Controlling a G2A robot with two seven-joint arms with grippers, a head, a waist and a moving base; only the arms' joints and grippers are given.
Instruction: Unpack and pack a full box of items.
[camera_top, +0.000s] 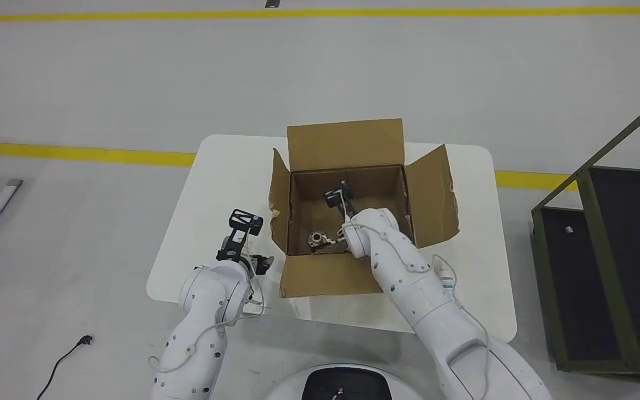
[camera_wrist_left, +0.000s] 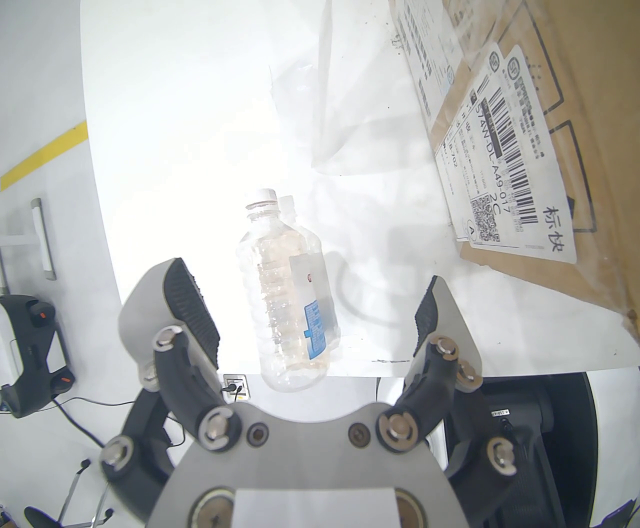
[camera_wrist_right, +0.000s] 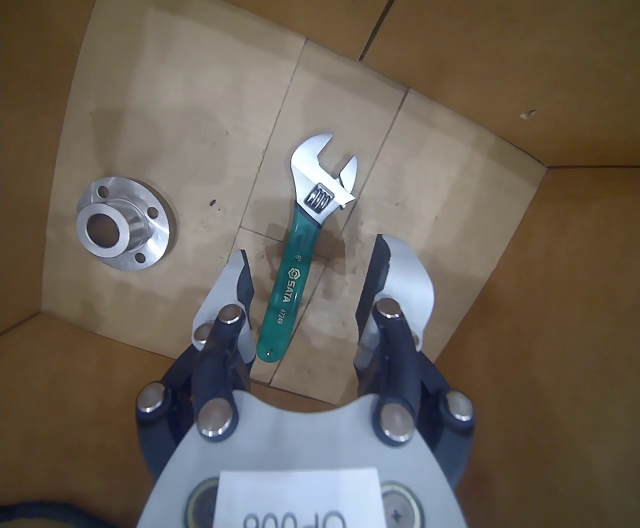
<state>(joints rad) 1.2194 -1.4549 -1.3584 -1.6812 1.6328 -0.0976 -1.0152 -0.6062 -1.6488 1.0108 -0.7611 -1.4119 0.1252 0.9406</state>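
An open cardboard box (camera_top: 345, 150) stands mid-table. My right gripper (camera_top: 340, 197) is down inside it. In the right wrist view that gripper (camera_wrist_right: 314, 252) is open just above a green-handled adjustable wrench (camera_wrist_right: 292, 280) lying flat on the box floor, its handle between the fingers. A round steel flange (camera_wrist_right: 125, 222) (camera_top: 320, 240) lies beside the wrench. My left gripper (camera_top: 243, 228) hangs outside the box's left wall. It is open (camera_wrist_left: 310, 295) over a clear plastic bottle (camera_wrist_left: 290, 290) near the table's edge. The bottle rests on the table.
The box's labelled side wall (camera_wrist_left: 525, 150) stands close beside the bottle, with a clear plastic bag (camera_wrist_left: 325, 125) on the white table (camera_top: 230, 170) next to it. All box flaps are folded outward. A dark green rack (camera_top: 590, 270) stands on the floor to the right.
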